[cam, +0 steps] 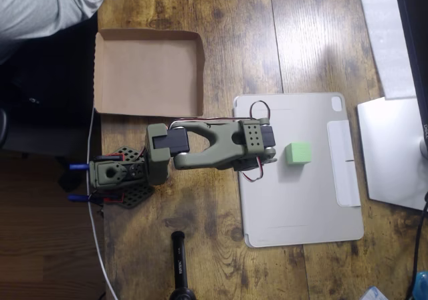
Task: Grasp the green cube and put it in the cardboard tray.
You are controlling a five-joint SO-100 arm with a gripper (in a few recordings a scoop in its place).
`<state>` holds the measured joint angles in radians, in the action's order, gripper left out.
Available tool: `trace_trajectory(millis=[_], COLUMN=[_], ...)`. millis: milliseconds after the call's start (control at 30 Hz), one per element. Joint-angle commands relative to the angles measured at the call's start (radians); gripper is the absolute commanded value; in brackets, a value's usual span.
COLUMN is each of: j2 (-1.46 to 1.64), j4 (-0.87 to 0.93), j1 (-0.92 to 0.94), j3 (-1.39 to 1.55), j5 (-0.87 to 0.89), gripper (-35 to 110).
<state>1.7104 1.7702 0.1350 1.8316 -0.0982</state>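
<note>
From the overhead view I see one green cube (297, 154) sitting on a flat grey tablet cover (297, 206), right of centre on the wooden worktop (267, 46). My olive-green arm (207, 146) stretches from its base at the left toward the cube, and the head of it ends just beside the cube's left face. The pincer (271, 154) is tucked under the wrist from this angle, so I cannot tell whether its jaws stand wide or narrow; the cube looks free, not yet gripped.

I judge this the approach step. The next move calls for opening the jaws if they are not yet wide enough, bringing them down around the cube, closing, lifting, then swinging left and far to the cardboard tray (100, 73), which lies well apart from the cube with nothing inside it.

Count: one cube, one tray, one tablet cover, one arm. A person's grey sleeve (47, 3) shows at the far left corner.
</note>
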Motion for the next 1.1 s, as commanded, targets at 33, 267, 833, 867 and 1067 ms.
trace_trajectory(millis=[33,267,833,867,1067], j2=[0.055,0.055,-0.146,-0.163,-0.167], j4=[0.012,0.003,0.014,0.017,0.021], j1=[-0.123,-0.121,0.017,0.032,0.071], j3=[0.011,0.012,-0.572,-0.64,-0.891], j5=[0.103,0.109,0.081,0.078,0.02], gripper=[0,0,0,0,0])
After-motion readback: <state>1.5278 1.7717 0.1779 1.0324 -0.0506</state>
